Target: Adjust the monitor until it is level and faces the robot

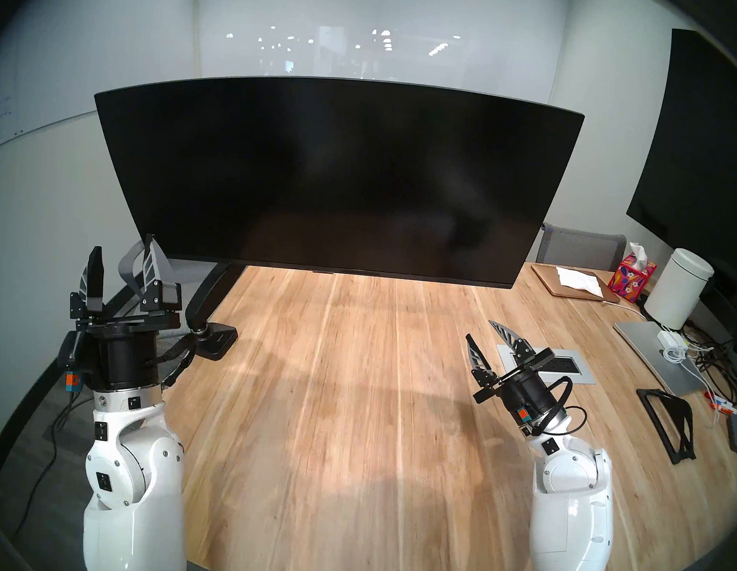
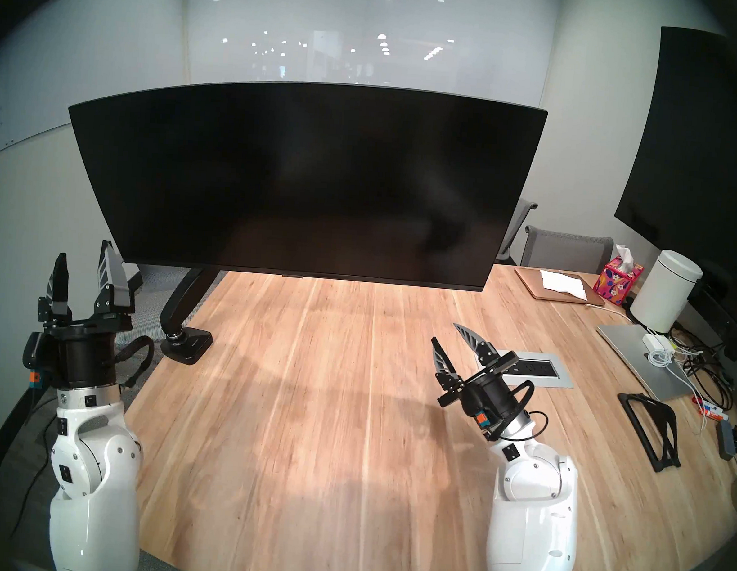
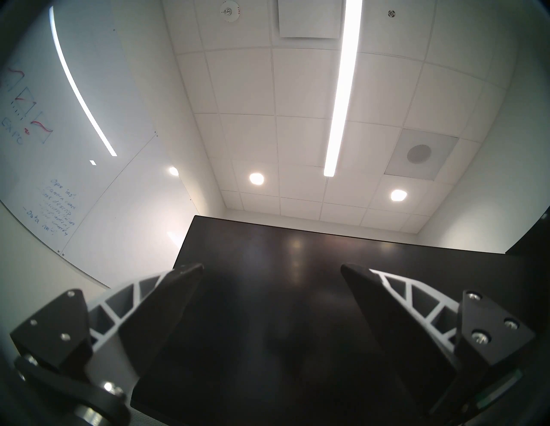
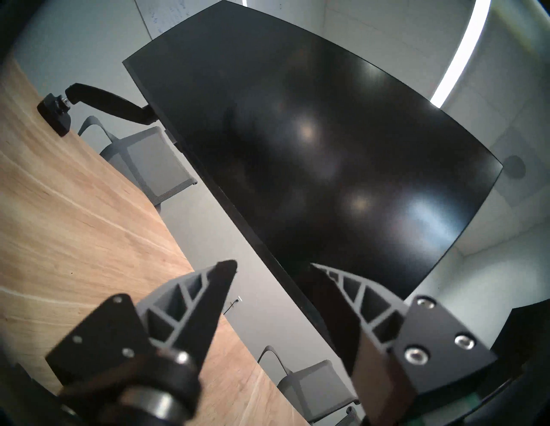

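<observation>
Monitor [image 1: 334, 177] above table [image 1: 352, 385], on arm [image 1: 211, 295], looks near level, facing robot. Left gripper [image 1: 123, 259] spread, empty, just below monitor's lower left corner. Right gripper [image 1: 486, 335] spread, empty, well below monitor's right end. Step: approach or check. Next: grip edges only if tilt remains.

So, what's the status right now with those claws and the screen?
Left gripper open, empty, by the lower left corner of the wide black flat monitor. Right gripper open, empty, over the wooden table. Nothing between grippers and screen.
</observation>
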### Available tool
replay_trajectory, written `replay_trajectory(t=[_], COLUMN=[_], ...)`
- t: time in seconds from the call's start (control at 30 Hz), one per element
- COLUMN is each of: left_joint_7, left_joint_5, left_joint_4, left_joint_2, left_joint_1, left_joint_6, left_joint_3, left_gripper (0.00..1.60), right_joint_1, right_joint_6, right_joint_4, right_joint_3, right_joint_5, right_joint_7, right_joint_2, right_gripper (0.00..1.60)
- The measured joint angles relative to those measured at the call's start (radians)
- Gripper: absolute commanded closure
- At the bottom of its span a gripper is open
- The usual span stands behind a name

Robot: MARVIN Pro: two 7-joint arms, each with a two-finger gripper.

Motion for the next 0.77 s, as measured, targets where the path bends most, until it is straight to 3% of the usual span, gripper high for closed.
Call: replay_trajectory(t=[0.77], left_joint_7=[-0.010], left_joint_5=[0.000], left_joint_4=[0.000], left_joint_2=[-0.009], left_joint_1=[-0.002], left_joint_6=[0.004], left_joint_3=[-0.005], left_gripper=[0.00], right_joint_1=[-0.004], right_joint_6=[0.005], right_joint_4=[-0.007], right_joint_3=[0.003], right_joint_5=[0.056], right_joint_7=[0.045], right_joint_2=[0.002], right_gripper=[0.48])
